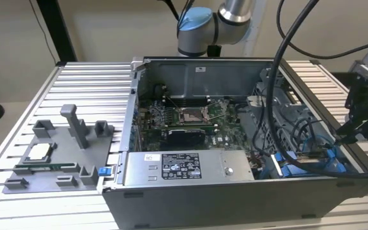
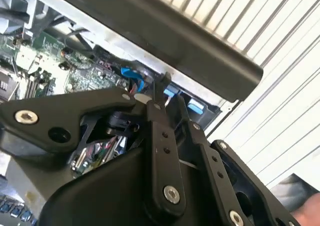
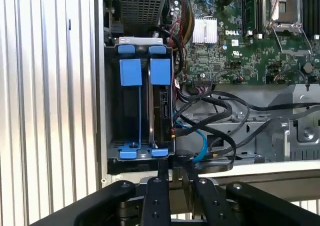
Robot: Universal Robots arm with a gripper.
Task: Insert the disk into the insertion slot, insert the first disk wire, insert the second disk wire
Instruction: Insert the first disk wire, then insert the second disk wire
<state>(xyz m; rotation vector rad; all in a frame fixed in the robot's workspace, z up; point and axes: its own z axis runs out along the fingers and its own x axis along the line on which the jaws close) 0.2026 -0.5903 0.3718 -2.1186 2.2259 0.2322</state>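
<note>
The disk [image 3: 161, 110] stands on edge in its blue carrier [image 3: 160, 70] inside the insertion slot [image 3: 112, 110], a grey bay with blue clips at the case corner. A second blue carrier [image 3: 129, 70] sits beside it. Black wires [image 3: 215, 110] and a blue wire [image 3: 200, 141] lie loose next to the bay. My gripper [image 3: 172, 170] hovers just outside the case wall, in line with the bay, fingers drawn together. I cannot see anything held between them. In the exterior view the gripper [image 1: 351, 136] hangs over the case's right edge, above the blue bay [image 1: 296, 163].
The open computer case [image 1: 235, 201] rests on a ribbed metal table [image 1: 88, 81]. Inside are the motherboard [image 1: 184, 120] and a grey power-supply box [image 1: 184, 167]. A grey fixture plate [image 1: 56, 153] lies on the exterior view's left. A thick black cable [image 1: 273, 96] hangs across the case.
</note>
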